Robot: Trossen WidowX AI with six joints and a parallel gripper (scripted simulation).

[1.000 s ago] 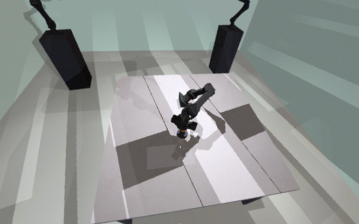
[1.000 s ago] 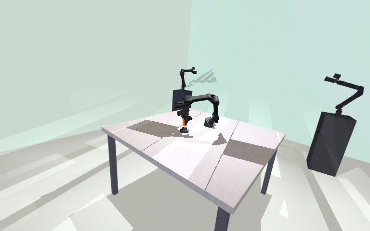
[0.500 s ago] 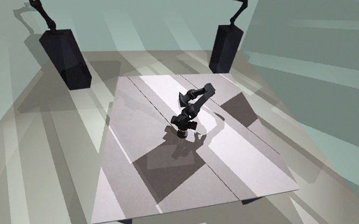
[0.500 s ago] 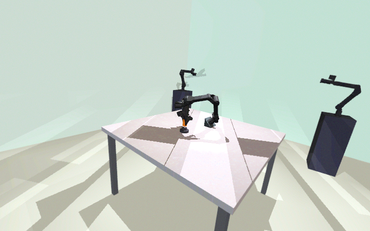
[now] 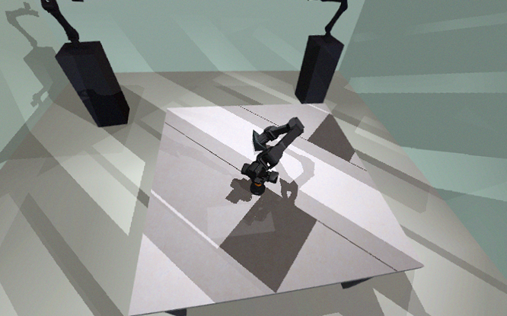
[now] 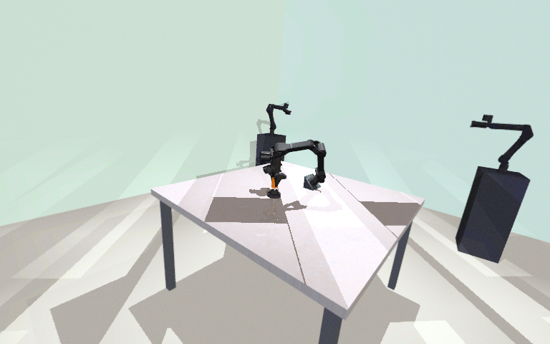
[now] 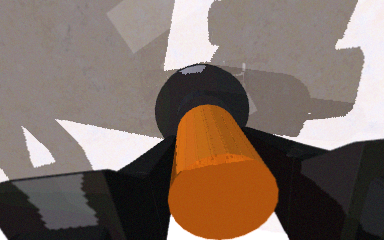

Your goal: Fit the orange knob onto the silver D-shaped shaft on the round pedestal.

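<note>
We see the orange knob (image 7: 220,165) standing upright, its lower end over the dark round pedestal (image 7: 172,102) near the middle of the desk (image 6: 344,243). The hand (image 7: 222,200) grips the knob, a dark finger (image 7: 145,185) pressed against each side. The silver shaft is hidden from us.

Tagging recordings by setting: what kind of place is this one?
Most likely a bare robot test cell or lab room. One small arm is mounted on a plain white table, two dark pedestals carry camera arms beside it, and the pale green walls and floor hold no furnishings.
</note>
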